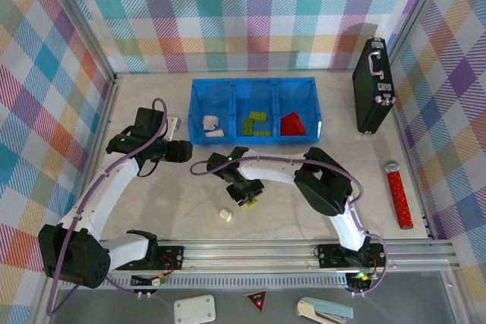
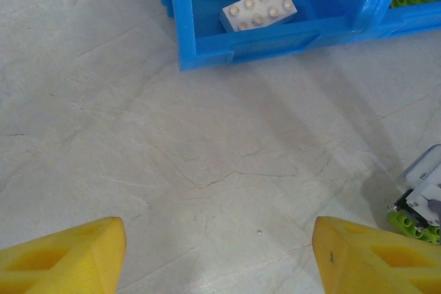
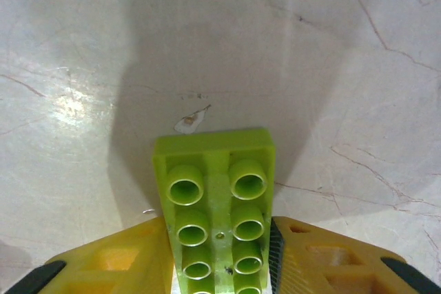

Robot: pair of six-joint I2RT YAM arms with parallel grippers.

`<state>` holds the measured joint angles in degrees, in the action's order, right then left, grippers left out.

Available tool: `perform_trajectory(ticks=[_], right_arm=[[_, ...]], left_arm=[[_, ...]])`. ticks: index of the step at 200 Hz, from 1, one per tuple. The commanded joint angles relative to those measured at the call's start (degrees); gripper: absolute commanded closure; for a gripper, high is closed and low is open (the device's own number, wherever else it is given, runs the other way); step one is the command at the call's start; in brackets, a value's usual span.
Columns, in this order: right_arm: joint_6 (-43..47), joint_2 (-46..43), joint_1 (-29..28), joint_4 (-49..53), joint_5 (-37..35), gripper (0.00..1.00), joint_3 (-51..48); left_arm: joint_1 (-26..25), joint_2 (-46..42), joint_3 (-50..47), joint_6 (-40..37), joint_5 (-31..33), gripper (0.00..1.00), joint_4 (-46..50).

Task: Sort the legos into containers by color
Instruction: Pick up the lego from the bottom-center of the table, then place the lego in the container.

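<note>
- The lime green brick sits between the two yellow fingers of the right pincer, studs up toward the wrist camera. Its far end sticks out past the fingertips toward 12 o'clock in that view.
- The right pincer is part open around this brick, with one pad beside each of its long sides.
- The brick's shadow falls on the pale marbled table beneath it. Whether the brick still touches the table I cannot tell.
- From above, that pincer is on open table, with the blue tray at 12 o'clock from it, a little way off.
- A loose cream brick lies on the table at about 7 o'clock from the right pincer, close by but not touching.
- The tray's left compartment holds white bricks, the middle one lime green bricks, and the right one a red brick.
- The left pincer is released, its yellow fingers spread wide over bare table with nothing between them. It hangs at about 10 o'clock from the right pincer, just in front of the tray's left compartment.
</note>
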<state>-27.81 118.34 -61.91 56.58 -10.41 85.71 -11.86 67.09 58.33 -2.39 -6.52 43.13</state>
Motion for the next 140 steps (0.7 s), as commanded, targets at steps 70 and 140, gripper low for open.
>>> perform_trajectory(ticks=[70,140], right_arm=[[0.3,-0.8,1.5,3.6,0.6,0.62,9.6],[2.0,0.9,7.3,8.0,0.8,0.64,21.3]], left_arm=[[1.0,-1.4,-0.4,-0.6,-0.1,0.28,-0.3],[1.0,-1.3,-0.4,-0.6,-0.3,0.29,-0.3]])
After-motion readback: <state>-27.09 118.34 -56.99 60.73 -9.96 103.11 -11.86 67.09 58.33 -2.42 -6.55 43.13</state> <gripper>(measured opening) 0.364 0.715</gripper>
